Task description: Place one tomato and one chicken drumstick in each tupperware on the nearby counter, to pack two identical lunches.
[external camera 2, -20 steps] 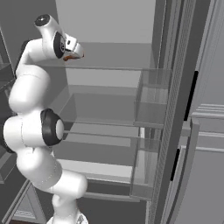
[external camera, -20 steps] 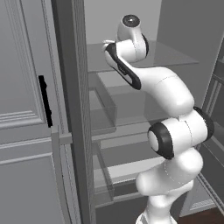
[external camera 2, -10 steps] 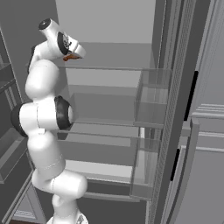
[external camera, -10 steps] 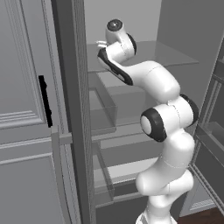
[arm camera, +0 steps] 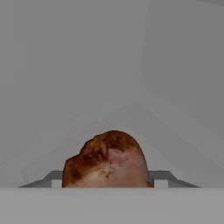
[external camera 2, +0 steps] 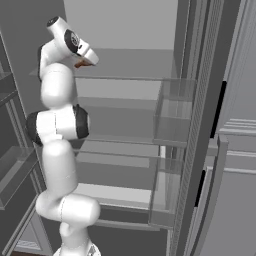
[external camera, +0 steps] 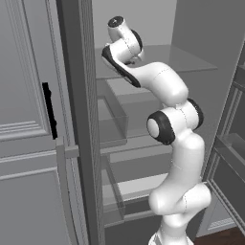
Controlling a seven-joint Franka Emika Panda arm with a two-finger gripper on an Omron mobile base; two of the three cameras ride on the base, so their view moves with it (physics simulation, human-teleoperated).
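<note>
the chicken drumstick sits closest in the hand view, low and central, with the end effector coming up on either side of it; grey fingers stand just beside its flanks, but whether they press on it or stand a little off i cannot tell. the meat is a rounded lump, roasted dark brown and crusty over the top, paler pink-tan lower down. in the right base view a small brown bit of it pokes out under the hand, at the level of the top glass shelf inside the open fridge. beyond it the pale grey inner walls of the fridge meet in a corner. lower down, a clear drawer hangs at the right side of the middle shelf, and i see nothing inside it. the fridge door, grey with a long grey handle, stands at the left in the left base view.
</note>
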